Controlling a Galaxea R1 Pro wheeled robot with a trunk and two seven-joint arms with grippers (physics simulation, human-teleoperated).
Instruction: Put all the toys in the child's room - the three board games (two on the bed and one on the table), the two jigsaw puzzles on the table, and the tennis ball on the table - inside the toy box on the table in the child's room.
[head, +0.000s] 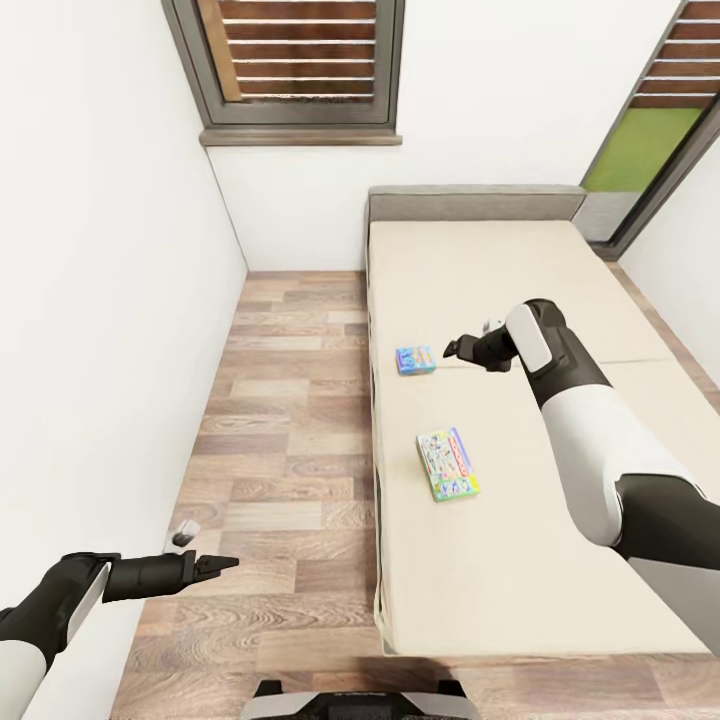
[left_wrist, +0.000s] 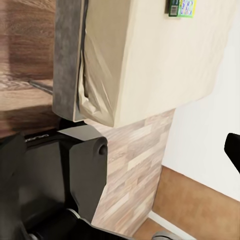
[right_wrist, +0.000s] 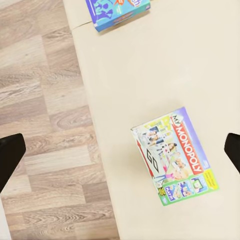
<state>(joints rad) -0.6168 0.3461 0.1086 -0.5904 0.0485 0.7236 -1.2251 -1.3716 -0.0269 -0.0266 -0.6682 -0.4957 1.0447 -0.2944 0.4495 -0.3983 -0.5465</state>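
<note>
Bright, even, rendered daylight throughout, with no glare and no blown-out patches. Only faint, soft shading under the right arm (head: 590, 420) on the bed (head: 520, 500) and along the bed's edge beside the wood floor (head: 290, 400). Strong wide-angle stretch in the head view, walls and window (head: 295, 60) leaning outward toward the corners. Slightly soft, grainy texture in both wrist views; print on the nearer board game (right_wrist: 175, 155) readable, dark blurred shapes at the frame edges.

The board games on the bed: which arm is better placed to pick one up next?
Probably the right. The right gripper hangs open over the bed, close to the blue board game and above the Monopoly box. The left gripper is over the floor, off the mattress.
</note>
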